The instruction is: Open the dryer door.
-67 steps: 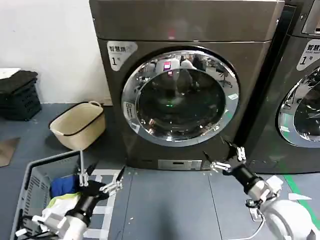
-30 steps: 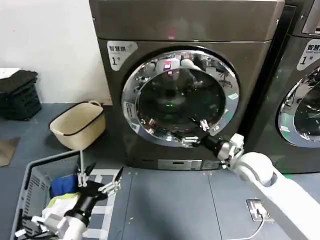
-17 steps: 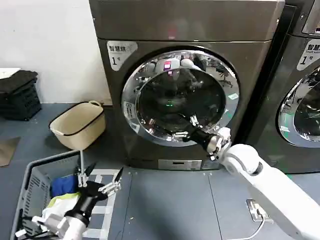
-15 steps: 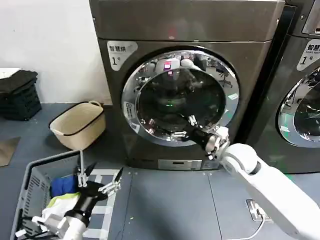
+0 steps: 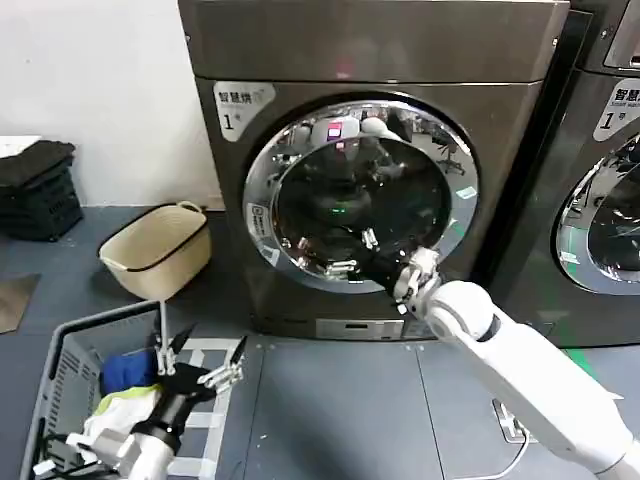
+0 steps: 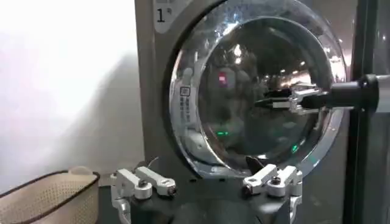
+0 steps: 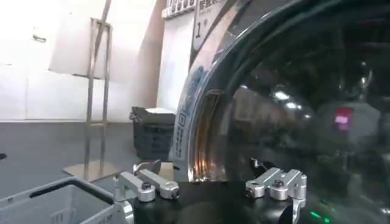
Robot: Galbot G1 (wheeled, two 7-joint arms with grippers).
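The dryer door (image 5: 360,195) is big and round. It has a wide shiny rim and dark glass in the middle. It sits on the front of the grey-brown dryer (image 5: 380,45), near the middle of the head view. The door looks shut, flat against the machine.

The right gripper (image 5: 356,252) reaches out in front of the door. It is down low on the glass, near 6 o'clock on the round door, just above the shiny rim. Its fingers (image 5: 341,266) are spread apart with nothing between them. They are very close to the glass, but I cannot tell if they touch it. In the right wrist view the right gripper (image 7: 210,182) is wide too, and the dark glass and the rim (image 7: 210,131) are right in front of it. In the left wrist view that same gripper (image 6: 285,101) points at the glass from the 3 o'clock side of the door (image 6: 256,85).

The left gripper (image 5: 205,362) waits low at 7 o'clock in the head view, well away from the dryer. Its fingers are wide and hold nothing. It hangs by a grey laundry basket (image 5: 60,375) with clothes (image 5: 125,385) in it. A cream tub (image 5: 155,250) sits on the floor beside the dryer, at 9 o'clock from the door. Part of another machine (image 5: 600,180) stands at 3 o'clock.
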